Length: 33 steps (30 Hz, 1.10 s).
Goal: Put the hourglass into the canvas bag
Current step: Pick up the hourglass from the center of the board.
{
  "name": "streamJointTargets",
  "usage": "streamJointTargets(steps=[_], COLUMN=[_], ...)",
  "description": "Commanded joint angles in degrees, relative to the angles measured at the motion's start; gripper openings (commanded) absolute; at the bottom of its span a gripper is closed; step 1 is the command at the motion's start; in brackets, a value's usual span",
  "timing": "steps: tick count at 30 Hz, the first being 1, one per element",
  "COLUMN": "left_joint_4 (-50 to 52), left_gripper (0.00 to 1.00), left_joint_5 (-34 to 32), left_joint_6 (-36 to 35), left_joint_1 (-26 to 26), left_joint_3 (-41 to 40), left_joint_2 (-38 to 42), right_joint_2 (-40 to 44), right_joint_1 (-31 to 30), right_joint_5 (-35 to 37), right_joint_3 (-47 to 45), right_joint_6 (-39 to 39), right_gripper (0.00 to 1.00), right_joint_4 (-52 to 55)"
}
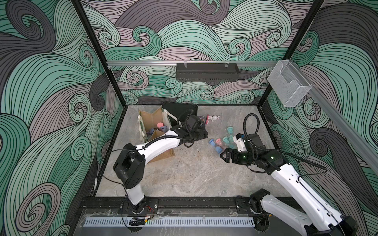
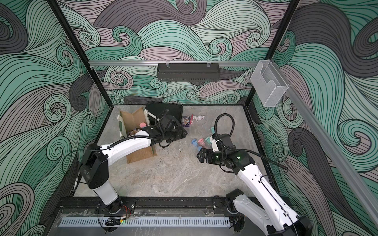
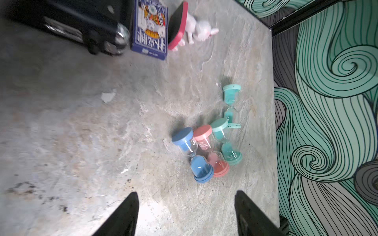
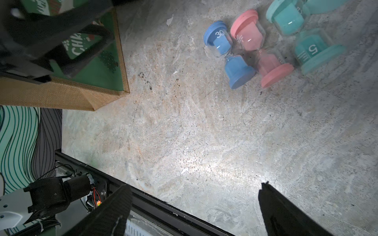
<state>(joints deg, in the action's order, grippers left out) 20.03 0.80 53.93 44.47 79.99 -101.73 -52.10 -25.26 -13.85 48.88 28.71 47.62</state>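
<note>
**Four hourglasses left on the table, both grippers empty**

The hourglasses that remain lie on their sides in a loose cluster well apart from the canvas bag [image 1: 152, 119]. The blue hourglass [image 3: 191, 155] is on the side of the cluster nearest the bag. The pink hourglass [image 3: 210, 151] touches it, a teal hourglass [image 3: 226, 143] presses against the pink one, and a second teal hourglass [image 3: 231, 102] lies just past them. Lying flat, each offers its narrow waist or round cap to a grasp, but we judge the packed row leaves little room for fingers between neighbours. That makes the blue one, on the exposed edge, the likeliest pick.

The left gripper [image 3: 186, 193] sits between the bag and the cluster with its fingers apart and nothing between them. Its camera faces the hourglasses, which reads as lining up a reach. The right gripper [image 4: 195, 185] is farther from the bag, close to the cluster, with its fingers spread wide and also empty.

The bag stands upright with its mouth open, so a drop from above should work. A pink cap [image 1: 160, 124] and something blue show inside it. A flat black case [image 1: 184, 110] lies just behind the bag. A card box [image 3: 150, 30] and a white rabbit figurine [image 3: 201, 30] lie beyond the case, away from the bag and clear of the path.
</note>
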Motion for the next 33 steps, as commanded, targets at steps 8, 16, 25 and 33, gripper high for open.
streamJointTargets(steps=[8, 16, 25, 33], left_joint_4=[-2.4, -0.1, 1.3, 4.6], left_gripper=[0.67, 0.62, 0.61, 0.56], left_joint_5=[-0.3, -4.1, -3.4, -5.9], left_joint_6=[11.3, 15.7, 19.8, 20.8], left_joint_1=[2.4, 3.6, 4.3, 5.4], left_joint_3=[11.6, 15.0, 18.2, 20.1], left_joint_2=[-16.1, -21.7, -26.7, -29.0], right_joint_2=[1.0, 0.7, 0.5, 0.7], right_joint_1=[2.3, 4.0, 5.3, 5.8], right_joint_5=[1.3, 2.9, 1.3, 0.0], right_joint_3=[-0.7, -0.8, 0.3, 0.7], right_joint_6=[-2.1, -3.1, -3.2, -2.8], right_gripper=[1.00, 1.00, 1.00, 0.99], right_joint_4=[0.6, 0.0, -1.4, -1.9])
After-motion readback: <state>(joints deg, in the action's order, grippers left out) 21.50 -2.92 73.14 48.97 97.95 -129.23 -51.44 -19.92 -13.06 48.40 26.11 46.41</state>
